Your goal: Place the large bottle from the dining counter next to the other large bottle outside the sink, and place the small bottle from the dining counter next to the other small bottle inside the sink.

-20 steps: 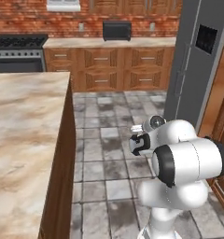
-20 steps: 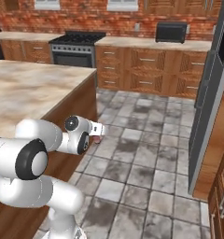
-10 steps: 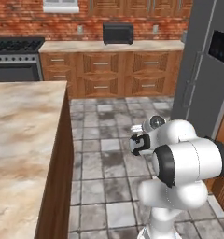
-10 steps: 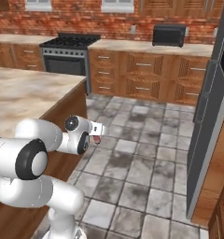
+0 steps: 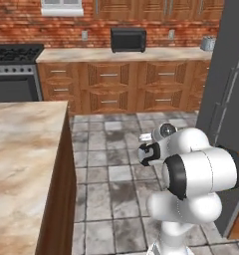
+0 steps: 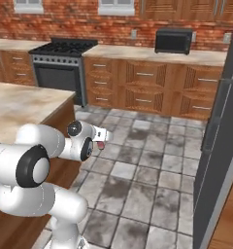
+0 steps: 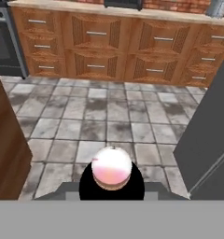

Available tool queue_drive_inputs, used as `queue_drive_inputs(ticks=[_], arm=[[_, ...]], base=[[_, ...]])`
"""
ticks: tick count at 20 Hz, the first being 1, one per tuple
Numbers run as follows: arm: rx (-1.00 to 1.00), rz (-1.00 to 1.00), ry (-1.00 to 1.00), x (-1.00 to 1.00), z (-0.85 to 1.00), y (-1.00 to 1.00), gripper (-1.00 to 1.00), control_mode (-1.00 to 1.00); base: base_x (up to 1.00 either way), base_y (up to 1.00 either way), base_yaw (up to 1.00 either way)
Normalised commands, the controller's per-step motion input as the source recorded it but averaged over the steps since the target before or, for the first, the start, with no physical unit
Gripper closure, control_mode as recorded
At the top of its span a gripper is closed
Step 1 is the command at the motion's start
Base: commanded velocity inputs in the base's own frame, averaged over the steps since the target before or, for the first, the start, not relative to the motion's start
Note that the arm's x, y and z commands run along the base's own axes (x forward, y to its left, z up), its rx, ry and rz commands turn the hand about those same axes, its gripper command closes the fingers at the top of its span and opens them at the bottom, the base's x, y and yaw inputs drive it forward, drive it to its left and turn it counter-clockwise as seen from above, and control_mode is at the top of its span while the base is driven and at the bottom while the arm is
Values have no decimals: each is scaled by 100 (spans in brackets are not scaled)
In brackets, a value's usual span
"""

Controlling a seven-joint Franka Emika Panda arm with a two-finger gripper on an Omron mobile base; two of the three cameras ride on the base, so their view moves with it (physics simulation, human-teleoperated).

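The pincer [image 6: 102,141] grips the small pinkish-white bottle [image 7: 112,167], its jaws closed around it. Pincer and bottle hang above the tiled floor [image 6: 152,175], just beside the dining desk [image 5: 22,149].

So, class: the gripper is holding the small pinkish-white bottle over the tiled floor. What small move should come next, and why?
Probably keep the gripper shut on the small bottle and drive the base on in search of the sink. The bottle hangs over bare floor tiles, with the dining counter off to one side and wooden wall cabinets ahead.
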Motion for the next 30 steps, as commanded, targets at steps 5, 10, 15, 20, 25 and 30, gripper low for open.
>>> queue_drive_inputs(ticks=[5,10,15,20,25,30], arm=[[0,0,0,0,0,0,100,100],[0,0,0,0,0,0,100,100],[0,0,0,0,0,0,100,100],[0,0,0,0,0,0,100,100],[0,0,0,0,0,0,100,100],[0,0,0,0,0,0,100,100]], base=[[99,-34,0],[100,-33,0],[100,-28,0],[100,-22,0],[97,-13,0],[82,0,2]])
